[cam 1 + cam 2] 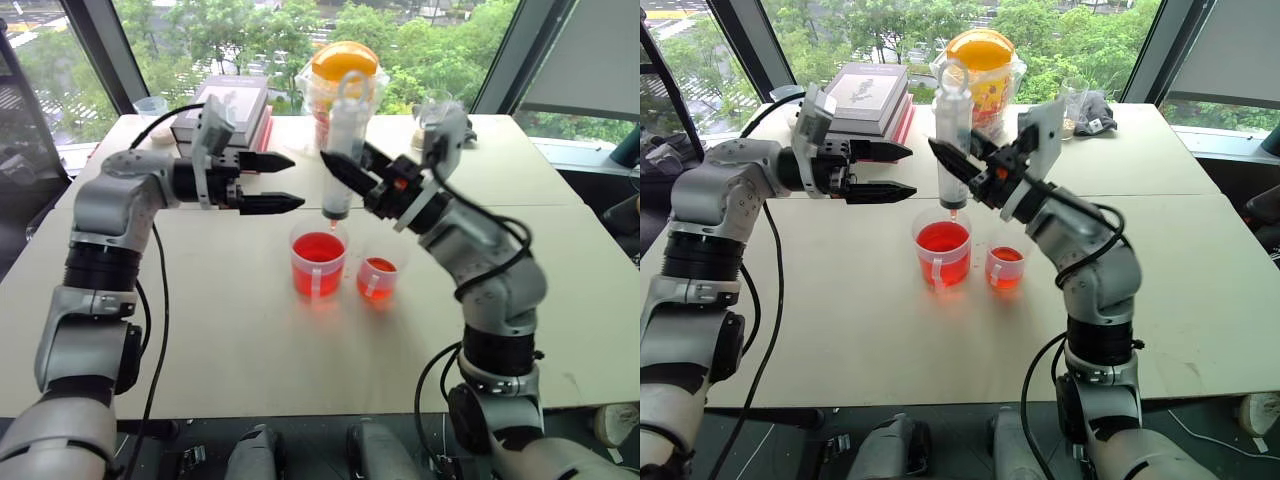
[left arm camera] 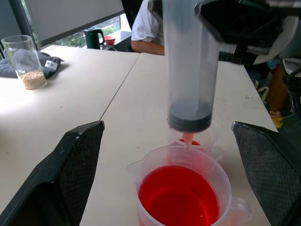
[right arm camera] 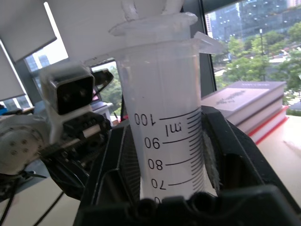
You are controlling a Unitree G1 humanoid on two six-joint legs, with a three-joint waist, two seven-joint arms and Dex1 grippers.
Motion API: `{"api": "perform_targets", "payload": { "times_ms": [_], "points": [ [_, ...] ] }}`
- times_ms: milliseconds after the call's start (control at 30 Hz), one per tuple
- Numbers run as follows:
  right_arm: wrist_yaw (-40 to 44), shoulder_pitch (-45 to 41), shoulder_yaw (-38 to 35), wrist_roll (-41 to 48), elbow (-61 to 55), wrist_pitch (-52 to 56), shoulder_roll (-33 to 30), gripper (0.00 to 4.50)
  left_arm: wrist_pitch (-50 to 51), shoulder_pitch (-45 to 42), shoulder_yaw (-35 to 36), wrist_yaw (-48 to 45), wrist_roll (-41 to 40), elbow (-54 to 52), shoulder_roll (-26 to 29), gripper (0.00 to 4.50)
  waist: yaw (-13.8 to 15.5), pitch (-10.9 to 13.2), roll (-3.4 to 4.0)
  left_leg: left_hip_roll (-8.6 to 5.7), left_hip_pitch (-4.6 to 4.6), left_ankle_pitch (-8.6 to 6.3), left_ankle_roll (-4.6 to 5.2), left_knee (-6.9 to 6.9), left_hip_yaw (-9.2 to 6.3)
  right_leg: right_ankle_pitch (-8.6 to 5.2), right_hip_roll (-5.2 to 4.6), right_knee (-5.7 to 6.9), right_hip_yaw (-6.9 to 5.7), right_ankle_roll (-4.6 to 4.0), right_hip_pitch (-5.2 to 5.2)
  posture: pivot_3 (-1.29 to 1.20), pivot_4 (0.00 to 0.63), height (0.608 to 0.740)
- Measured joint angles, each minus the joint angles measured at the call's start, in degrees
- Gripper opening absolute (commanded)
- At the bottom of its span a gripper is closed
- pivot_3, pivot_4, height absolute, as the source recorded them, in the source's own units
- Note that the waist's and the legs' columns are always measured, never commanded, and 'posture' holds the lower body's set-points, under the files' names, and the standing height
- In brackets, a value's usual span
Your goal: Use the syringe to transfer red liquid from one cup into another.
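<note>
Mid-desk (image 1: 200, 330) stand two cups of red liquid (image 1: 318, 262), the larger cup (image 1: 318, 260) under the one upright syringe (image 1: 339, 165) clamped by the right gripper (image 1: 352, 172), the smaller cup (image 1: 377, 279) beside it, the left gripper (image 1: 278, 182) spread apart, a stack of books (image 1: 222, 112) at the far edge.

The right gripper (image 1: 965, 170) clamps the syringe (image 1: 953, 140) upright, its orange tip just above the larger cup (image 1: 942, 253) of red liquid (image 1: 942, 238). The smaller cup (image 1: 1005, 268) stands beside it on the desk (image 1: 870, 320). The left gripper (image 1: 898, 171) is spread wide nearby.
</note>
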Motion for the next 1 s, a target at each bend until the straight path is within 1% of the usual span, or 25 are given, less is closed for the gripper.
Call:
{"api": "perform_targets", "payload": {
  "times_ms": [133, 300, 367, 500, 700, 767, 800, 900, 1000],
  "points": [
    [1.0, 4.1, 4.7, -3.7, 4.9, -7.2, 0.0, 1.42, 0.1, -1.1, 1.1, -0.3, 0.0, 0.4, 0.4, 4.50, 0.0, 0.0, 0.00, 0.00, 0.00, 0.00, 0.00, 0.00, 0.00, 0.00, 0.00, 0.01, 0.00, 0.00, 0.00, 0.00, 0.150, 0.740],
    [1.2, 6.9, 7.7, -5.8, 7.0, -12.1, 0.1, 1.42, 0.0, -1.4, 1.0, -0.6, 0.2, 1.4, -0.4, 4.50, 0.0, 0.0, 0.00, 0.01, 0.00, 0.01, -0.01, 0.01, 0.00, 0.00, 0.00, 0.02, 0.00, 0.00, 0.00, 0.00, 0.150, 0.740],
    [1.2, 7.3, 8.1, -6.3, 7.4, -13.0, -0.1, 1.42, -0.3, -2.0, 1.0, -0.5, 0.7, 2.2, -1.1, 4.50, 0.1, 0.0, 0.00, 0.01, 0.01, 0.01, -0.01, 0.02, -0.01, 0.00, 0.00, 0.02, 0.00, 0.00, 0.01, 0.00, 0.150, 0.740],
    [1.0, 7.9, 9.3, -7.1, 7.5, -14.1, -0.1, 1.42, -3.0, -5.1, 0.7, -0.2, 2.6, 5.7, -4.3, 4.50, 0.2, 0.0, 0.00, 0.00, 0.01, 0.01, -0.01, 0.02, 0.00, 0.00, 0.00, 0.02, -0.02, 0.00, 0.02, 0.00, 0.150, 0.740],
    [0.9, 8.1, 9.6, -7.9, 7.5, -14.6, -0.8, 1.42, -5.1, -6.3, -0.6, -0.6, 4.6, 9.2, -7.3, 4.50, 0.1, 0.0, 0.00, 0.01, 0.02, 0.01, -0.02, 0.01, -0.01, 0.00, 0.03, 0.03, -0.02, 0.00, 0.00, 0.00, 0.150, 0.740],
    [0.8, 8.2, 9.6, -8.2, 7.5, -14.6, -0.8, 1.42, -5.3, -6.4, -1.3, -0.6, 5.3, 10.0, -8.4, 3.94, 0.0, 0.0, 0.00, 0.01, 0.01, 0.01, -0.02, 0.01, -0.01, 0.00, 0.02, 0.03, -0.01, 0.00, 0.01, 0.00, 0.150, 0.740],
    [0.7, 8.3, 9.7, -8.3, 7.5, -14.6, -0.9, 1.42, -5.3, -6.4, -1.3, -0.6, 5.4, 10.1, -8.8, 3.59, 0.1, 0.0, -0.01, 0.01, 0.01, 0.01, -0.02, 0.01, -0.01, 0.00, 0.02, 0.03, -0.01, 0.00, 0.01, 0.00, 0.150, 0.740],
    [-0.1, 8.3, 9.3, -8.7, 7.5, -14.6, -1.0, 1.42, -4.7, -6.4, -1.4, -1.4, 5.3, 9.7, -9.8, 2.09, 0.1, 0.0, 0.00, 0.01, 0.01, 0.01, -0.02, 0.01, -0.01, 0.00, 0.02, 0.03, -0.01, 0.00, 0.01, 0.00, 0.150, 0.740],
    [-0.4, 8.3, 9.0, -8.9, 7.9, -14.6, -1.2, 1.42, -3.9, -6.4, -1.4, -1.5, 5.3, 8.9, -10.1, 0.76, 0.1, 0.0, 0.00, 0.01, 0.02, 0.01, -0.02, 0.01, -0.01, 0.00, 0.02, 0.03, 0.00, 0.00, 0.01, 0.00, 0.150, 0.740]
  ]
}}
